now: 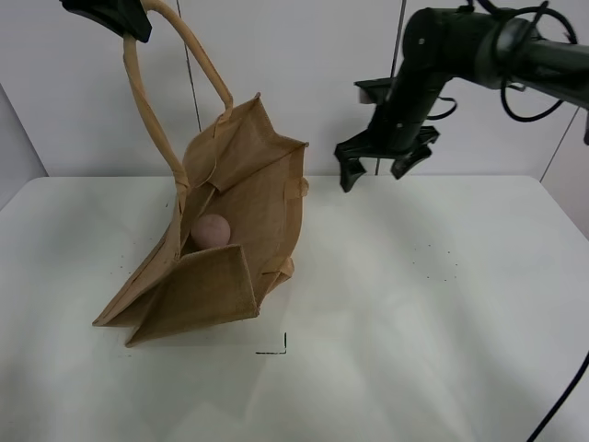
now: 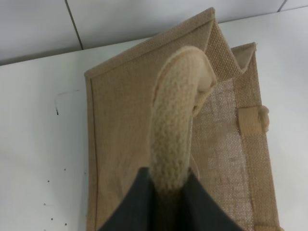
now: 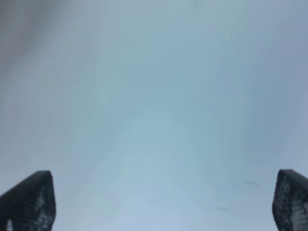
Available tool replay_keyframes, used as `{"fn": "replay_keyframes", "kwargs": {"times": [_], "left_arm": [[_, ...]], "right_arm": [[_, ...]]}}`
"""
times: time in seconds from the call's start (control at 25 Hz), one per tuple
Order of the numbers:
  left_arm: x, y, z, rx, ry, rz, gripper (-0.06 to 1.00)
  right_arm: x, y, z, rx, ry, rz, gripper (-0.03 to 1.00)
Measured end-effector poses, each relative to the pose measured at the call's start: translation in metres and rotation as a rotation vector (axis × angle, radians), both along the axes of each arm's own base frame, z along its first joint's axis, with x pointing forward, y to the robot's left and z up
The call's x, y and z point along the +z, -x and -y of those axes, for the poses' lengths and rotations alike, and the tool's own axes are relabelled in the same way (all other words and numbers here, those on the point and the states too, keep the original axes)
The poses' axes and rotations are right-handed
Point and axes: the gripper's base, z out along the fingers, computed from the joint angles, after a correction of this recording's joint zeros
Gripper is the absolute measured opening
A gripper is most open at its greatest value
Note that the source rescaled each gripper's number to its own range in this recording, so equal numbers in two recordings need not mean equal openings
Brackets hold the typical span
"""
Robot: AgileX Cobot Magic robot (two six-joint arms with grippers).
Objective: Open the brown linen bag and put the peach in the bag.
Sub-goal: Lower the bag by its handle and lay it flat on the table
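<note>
**Bag hung open by one handle, peach inside**

The white table carries the brown linen bag on its left half. The bag's base rests on the surface and its body leans, with the mouth gaping open. One loop handle is stretched up towards the back-left corner.

The left arm is cut off by the top edge of the high view, so only the dark tip of the left gripper shows. The wrist view shows its jaws clamped tight on that handle.

The right arm reaches in from the back-right corner and bends down at the wrist. The right gripper hangs above the back edge, apart from the bag, with its jaws spread wide and nothing between them.

The peach sits inside the bag, its lower part hidden behind the folded front wall.
</note>
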Motion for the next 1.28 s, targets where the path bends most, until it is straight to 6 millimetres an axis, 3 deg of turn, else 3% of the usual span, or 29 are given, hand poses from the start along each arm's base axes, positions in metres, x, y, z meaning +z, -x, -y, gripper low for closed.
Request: {"fn": "replay_keyframes", "kwargs": {"times": [0.12,0.24,0.32,0.48,0.68,0.8,0.92,1.08,1.28], "left_arm": [[0.0,0.0,0.0,0.0,0.0,0.0,0.0],[0.0,0.0,0.0,0.0,0.0,0.0,0.0],[0.0,0.0,0.0,0.0,0.0,0.0,0.0],[0.0,0.0,0.0,0.0,0.0,0.0,0.0],[0.0,0.0,0.0,0.0,0.0,0.0,0.0],[0.0,0.0,0.0,0.0,0.0,0.0,0.0],[0.0,0.0,0.0,0.0,0.0,0.0,0.0],[0.0,0.0,0.0,0.0,0.0,0.0,0.0],[0.0,0.0,0.0,0.0,0.0,0.0,0.0]], "right_arm": [[0.0,-0.013,0.056,-0.122,0.005,-0.001,1.0],[-0.001,-0.017,0.096,-0.206,0.01,-0.014,1.0],[-0.001,-0.016,0.112,-0.237,0.014,-0.034,1.0],[-0.002,-0.013,0.127,-0.272,0.014,-0.078,1.0],[0.003,0.0,0.13,-0.293,0.018,-0.095,1.0],[0.016,0.026,0.13,-0.295,0.021,-0.112,1.0],[0.026,0.066,0.13,-0.295,0.029,-0.148,1.0],[0.041,0.133,0.13,-0.293,0.032,-0.17,1.0],[0.042,0.226,0.129,-0.292,0.033,-0.176,1.0]]}}
